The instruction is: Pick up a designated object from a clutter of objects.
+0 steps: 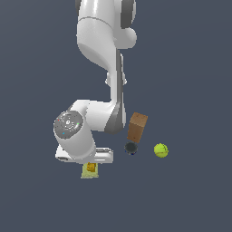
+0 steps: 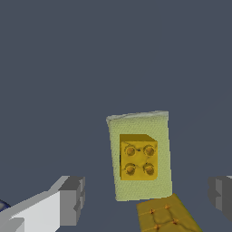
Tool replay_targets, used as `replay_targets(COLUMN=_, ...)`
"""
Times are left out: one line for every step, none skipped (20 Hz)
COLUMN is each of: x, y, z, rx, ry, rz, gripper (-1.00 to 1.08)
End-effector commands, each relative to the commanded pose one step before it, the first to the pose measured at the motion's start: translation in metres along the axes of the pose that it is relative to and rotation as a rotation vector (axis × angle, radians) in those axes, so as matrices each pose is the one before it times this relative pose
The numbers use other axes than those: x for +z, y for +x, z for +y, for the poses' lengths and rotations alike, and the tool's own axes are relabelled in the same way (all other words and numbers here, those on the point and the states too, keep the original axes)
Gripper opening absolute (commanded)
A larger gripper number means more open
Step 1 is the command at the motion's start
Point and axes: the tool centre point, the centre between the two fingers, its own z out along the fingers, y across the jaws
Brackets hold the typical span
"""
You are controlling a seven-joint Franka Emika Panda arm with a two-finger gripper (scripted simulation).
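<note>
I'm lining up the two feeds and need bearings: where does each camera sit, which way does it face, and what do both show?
Exterior view: off the arm, raised, angled down on the floor; shows the white arm and clutter.
Wrist view: on the wrist, facing down between the open gripper fingers.
Shared: the orange-yellow block on the pale yellow pad.

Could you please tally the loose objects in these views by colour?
Orange-yellow: 2, the studded block and a dotted piece cut off by the frame edge
Pale yellow: 1, the flat pad
Brown: 1, the box
Dark: 1, the cup
Yellow-green: 1, the ball
Total: 6
</note>
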Motion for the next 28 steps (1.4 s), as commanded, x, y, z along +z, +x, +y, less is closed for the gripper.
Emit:
replay_targets(x=0.00123, y=0.00019, z=-0.00016, rx=-0.00029, ry=-0.00009, rz=0.00057, gripper=1.00)
replay_targets(x=0.00208, y=0.00000, z=0.00002, rx=0.00000, ry=0.00000, rz=0.00000, gripper=1.00)
replay_targets(x=0.00290, y=-0.00001, z=0.00003, rx=0.00000, ry=0.00000, rz=0.00000, gripper=1.00)
replay_targets(x=0.00371, y=-0.00003, z=0.00004, rx=0.00000, ry=0.00000, rz=0.00000, gripper=1.00)
replay_targets(x=0.00452, y=-0.00006, z=0.00004, rx=0.00000, ry=0.00000, rz=0.00000, gripper=1.00)
replay_targets(x=0.00484, y=-0.00013, z=-0.00007, rx=-0.00016, ry=-0.00012, rz=0.00066, gripper=1.00)
replay_targets(x=0.00606, y=-0.00013, z=0.00005, rx=0.00000, ry=0.00000, rz=0.00000, gripper=1.00)
replay_targets(x=0.00632, y=-0.00015, z=0.00005, rx=0.00000, ry=0.00000, rz=0.00000, gripper=1.00)
replay_targets(x=0.00549, y=-0.00012, z=0.00005, rx=0.00000, ry=0.00000, rz=0.00000, gripper=1.00)
replay_targets(x=0.00461, y=-0.00007, z=0.00004, rx=0.00000, ry=0.00000, rz=0.00000, gripper=1.00)
replay_targets(x=0.00327, y=-0.00002, z=-0.00006, rx=-0.00014, ry=-0.00012, rz=0.00066, gripper=1.00)
replay_targets(x=0.00286, y=0.00009, z=0.00005, rx=0.00000, ry=0.00000, rz=0.00000, gripper=1.00)
replay_targets(x=0.00198, y=0.00019, z=0.00005, rx=0.00000, ry=0.00000, rz=0.00000, gripper=1.00)
replay_targets(x=0.00110, y=0.00030, z=0.00006, rx=0.00000, ry=0.00000, rz=0.00000, gripper=1.00)
replay_targets(x=0.00022, y=0.00041, z=0.00007, rx=0.00000, ry=0.00000, rz=0.00000, gripper=1.00)
replay_targets(x=-0.00046, y=0.00041, z=0.00006, rx=0.00000, ry=0.00000, rz=0.00000, gripper=1.00)
replay_targets(x=-0.00026, y=0.00014, z=0.00002, rx=0.00000, ry=0.00000, rz=0.00000, gripper=1.00)
replay_targets(x=0.00000, y=0.00000, z=0.00000, rx=0.00000, ry=0.00000, rz=0.00000, gripper=-1.00)
replay_targets(x=0.00000, y=0.00000, z=0.00000, rx=0.00000, ry=0.00000, rz=0.00000, gripper=-1.00)
replay_targets(x=0.00000, y=0.00000, z=0.00000, rx=0.00000, ry=0.00000, rz=0.00000, gripper=-1.00)
replay_targets(x=0.00000, y=0.00000, z=0.00000, rx=0.00000, ry=0.00000, rz=0.00000, gripper=-1.00)
replay_targets(x=0.00000, y=0.00000, z=0.00000, rx=0.00000, ry=0.00000, rz=0.00000, gripper=-1.00)
replay_targets(x=0.00000, y=0.00000, z=0.00000, rx=0.00000, ry=0.00000, rz=0.00000, gripper=-1.00)
replay_targets(x=0.00000, y=0.00000, z=0.00000, rx=0.00000, ry=0.00000, rz=0.00000, gripper=-1.00)
replay_targets(x=0.00000, y=0.00000, z=0.00000, rx=0.00000, ry=0.00000, rz=0.00000, gripper=-1.00)
replay_targets(x=0.00000, y=0.00000, z=0.00000, rx=0.00000, ry=0.00000, rz=0.00000, gripper=-1.00)
replay_targets(x=0.00000, y=0.00000, z=0.00000, rx=0.00000, ry=0.00000, rz=0.00000, gripper=-1.00)
replay_targets(x=-0.00010, y=-0.00018, z=-0.00003, rx=0.00000, ry=0.00000, rz=0.00000, gripper=-1.00)
